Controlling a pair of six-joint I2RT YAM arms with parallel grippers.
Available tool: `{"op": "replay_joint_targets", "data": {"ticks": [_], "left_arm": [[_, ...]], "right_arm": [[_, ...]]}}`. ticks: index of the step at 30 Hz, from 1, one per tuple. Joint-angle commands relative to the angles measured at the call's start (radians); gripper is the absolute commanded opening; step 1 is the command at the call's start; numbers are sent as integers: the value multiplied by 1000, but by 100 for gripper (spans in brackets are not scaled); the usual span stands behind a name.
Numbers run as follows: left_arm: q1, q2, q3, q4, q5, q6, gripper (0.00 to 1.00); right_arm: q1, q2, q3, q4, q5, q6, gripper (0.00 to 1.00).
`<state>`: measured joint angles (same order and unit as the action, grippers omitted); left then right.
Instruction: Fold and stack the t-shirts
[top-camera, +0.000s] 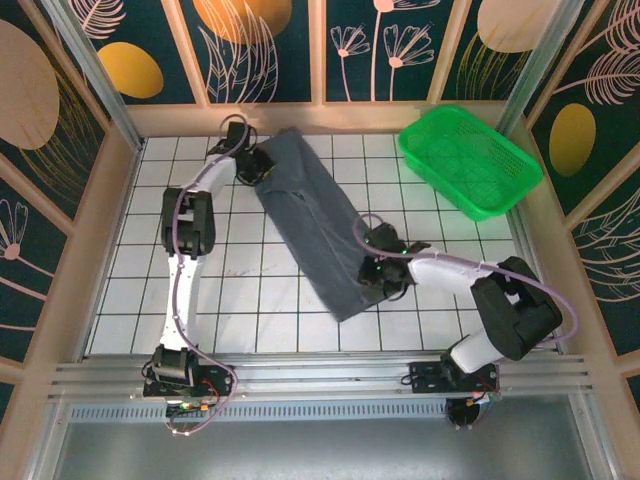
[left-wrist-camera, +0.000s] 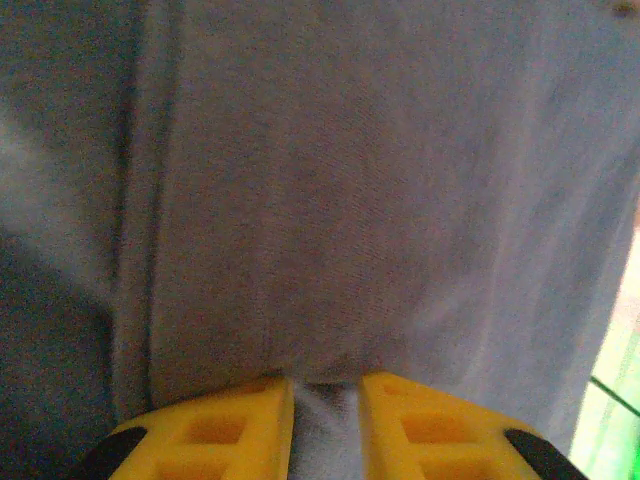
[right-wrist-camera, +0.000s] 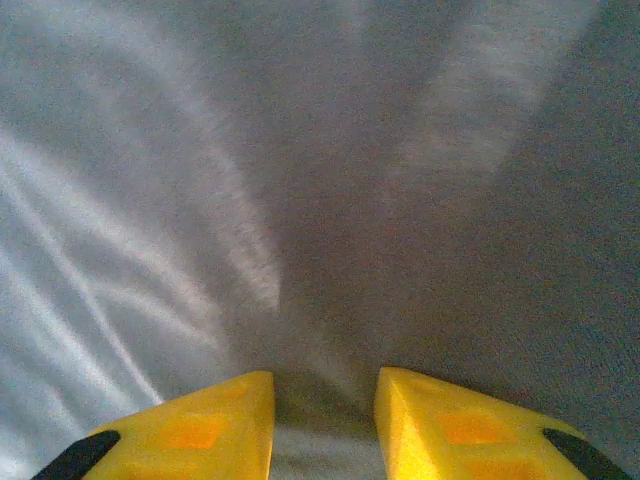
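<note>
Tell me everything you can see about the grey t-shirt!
The t-shirt is plain dark slate-grey, soft, wrinkly cloth with no print. It looks folded into a long narrow strip, stretched slantwise over the white gridded table from far left to near right. The left hand is at its far end and the right hand is at its near end, where creases fan out from the fingers. It lies apart from the green basket.

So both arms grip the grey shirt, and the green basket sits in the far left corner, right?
Not quite: the basket sits in the far right corner, as the top view shows. The grey shirt has a hand at both ends, but neither grips it.
</note>
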<state>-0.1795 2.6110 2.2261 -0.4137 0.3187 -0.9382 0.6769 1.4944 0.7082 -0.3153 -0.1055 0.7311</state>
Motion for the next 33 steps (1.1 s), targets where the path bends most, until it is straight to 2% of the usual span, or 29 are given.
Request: {"op": "replay_joint_targets", "data": {"ticks": [1, 4, 7, 9, 12, 16, 18, 21, 26, 30, 33], "left_arm": [[-58, 126, 98, -21, 107, -40, 26], [-78, 144, 130, 99, 172, -80, 28], [-85, 107, 163, 55, 142, -43, 36], [-86, 21, 109, 32, 92, -1, 44], [-89, -177, -68, 37, 18, 59, 53], [-118, -414, -345, 1, -3, 89, 52], [-154, -541, -533, -24, -8, 109, 51], [-210, -714, -829, -24, 16, 111, 50], [-291, -958, -1196, -74, 74, 103, 50], [-360, -1096, -1396, -76, 169, 48, 51], [-437, -1147, -1464, -54, 226, -19, 52]], "right_arm": [[85, 26, -3, -62, -148, 85, 38], [130, 28, 75, -30, -217, 36, 44], [138, 17, 147, -110, -158, 18, 48], [131, -26, 157, -144, -107, 18, 51], [109, -123, 121, -206, -29, 57, 54], [74, -235, 31, -369, 87, 123, 55], [53, -262, -10, -434, 104, 124, 55], [36, -279, -47, -437, 87, 97, 56], [29, -207, -78, -378, 31, 40, 55], [20, -155, -78, -306, -12, -7, 51], [17, -120, -67, -283, -43, -22, 40]]}}
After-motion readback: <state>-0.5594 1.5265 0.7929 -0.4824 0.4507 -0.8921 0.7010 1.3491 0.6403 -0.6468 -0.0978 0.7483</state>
